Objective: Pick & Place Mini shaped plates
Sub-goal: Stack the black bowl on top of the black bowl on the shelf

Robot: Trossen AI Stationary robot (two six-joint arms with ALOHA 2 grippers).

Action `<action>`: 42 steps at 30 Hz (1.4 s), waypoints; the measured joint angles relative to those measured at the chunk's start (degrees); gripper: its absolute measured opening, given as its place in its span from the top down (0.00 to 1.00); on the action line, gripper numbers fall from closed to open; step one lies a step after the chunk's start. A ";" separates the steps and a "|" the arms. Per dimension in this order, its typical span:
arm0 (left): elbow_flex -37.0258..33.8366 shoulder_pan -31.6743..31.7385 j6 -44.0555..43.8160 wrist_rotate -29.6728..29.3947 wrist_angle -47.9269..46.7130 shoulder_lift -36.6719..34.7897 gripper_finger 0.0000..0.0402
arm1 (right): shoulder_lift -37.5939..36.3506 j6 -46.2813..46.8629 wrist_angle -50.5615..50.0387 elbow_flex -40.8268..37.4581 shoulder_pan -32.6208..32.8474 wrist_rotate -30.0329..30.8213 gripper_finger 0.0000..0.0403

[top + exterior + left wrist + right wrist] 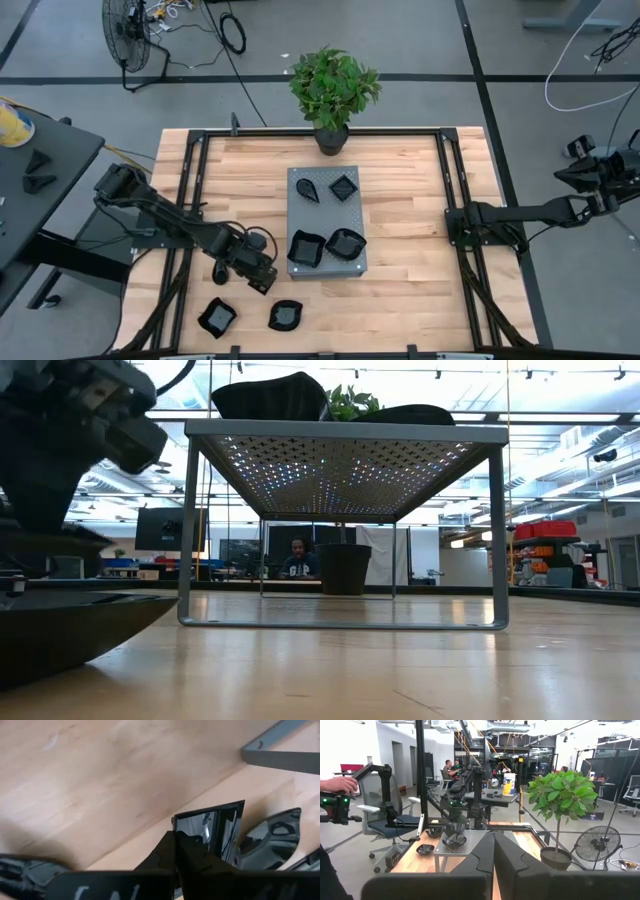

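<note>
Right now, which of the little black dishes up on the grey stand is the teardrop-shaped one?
The teardrop plate at the grey stand's far-left corner, nearest the potted plant; its pointed tip sets it apart from the two squarish ones and the rounded one.

Surfaces: pale wood, grey metal, glossy black dishes.

Counter (400, 200) was light wood in planks, smooth, with a soft sheen and visible grain; a dark metal frame (200, 135) edged it. Perforated slab (326, 215) looked like matt grey metal, its top punched with small holes, standing on thin grey metal legs. Mini shaped plates (305, 248) were black and glossy; the one (220, 832) under the left wrist camera mirrored its surroundings, smooth as glazed ware or hard plastic. Left tool (175, 850) and right tool (493, 852) showed dark matt fingers, plastic-like. Plant pot (331, 138) was dull black.
</note>
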 joint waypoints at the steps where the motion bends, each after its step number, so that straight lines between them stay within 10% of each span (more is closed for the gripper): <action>1: 0.89 0.00 0.15 0.00 -1.39 0.00 0.99 | 0.00 0.00 0.01 -0.01 -0.01 0.00 0.96; 24: 31.58 4.39 15.70 -8.74 -35.47 0.00 0.99 | 0.00 0.00 0.00 0.00 -0.02 -0.02 0.96; 34: 36.44 15.00 34.84 -14.58 -30.71 -0.07 0.99 | 0.00 0.00 0.00 -0.01 -0.01 -0.01 0.96; 42: 36.44 26.33 53.65 -8.37 -16.81 -0.07 0.99 | 0.00 0.00 0.00 0.00 0.00 0.00 0.96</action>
